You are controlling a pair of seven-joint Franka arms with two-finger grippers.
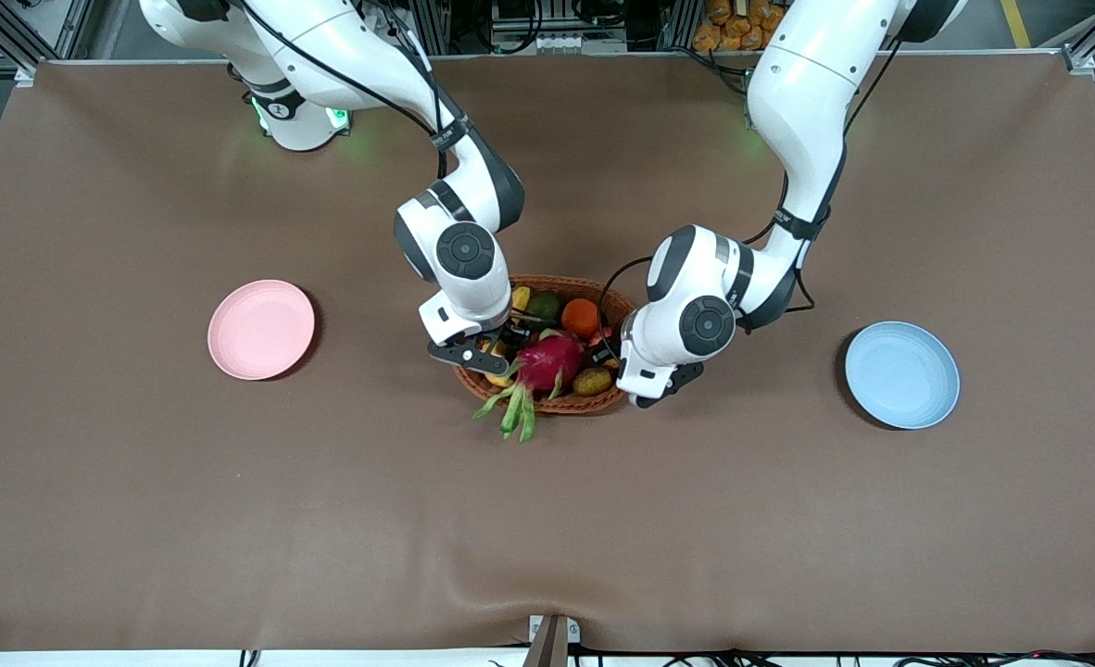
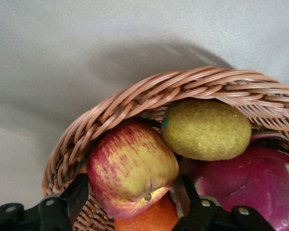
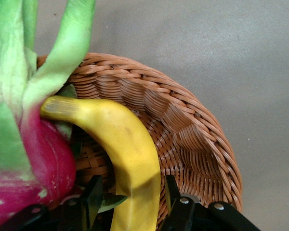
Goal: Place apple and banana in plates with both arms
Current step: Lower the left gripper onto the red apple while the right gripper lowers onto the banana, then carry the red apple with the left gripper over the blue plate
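No text, label, brand, number or sign can be read on anything in these views

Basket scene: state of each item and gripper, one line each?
apple: in the basket, between the left gripper's fingers, not lifted.
banana: in the basket, right gripper part open around it.
dragon fruit: in the basket, leaves hanging over the rim.
orange: in the basket.
kiwi: in the basket, beside the apple.
pink plate: empty.
blue plate: empty.
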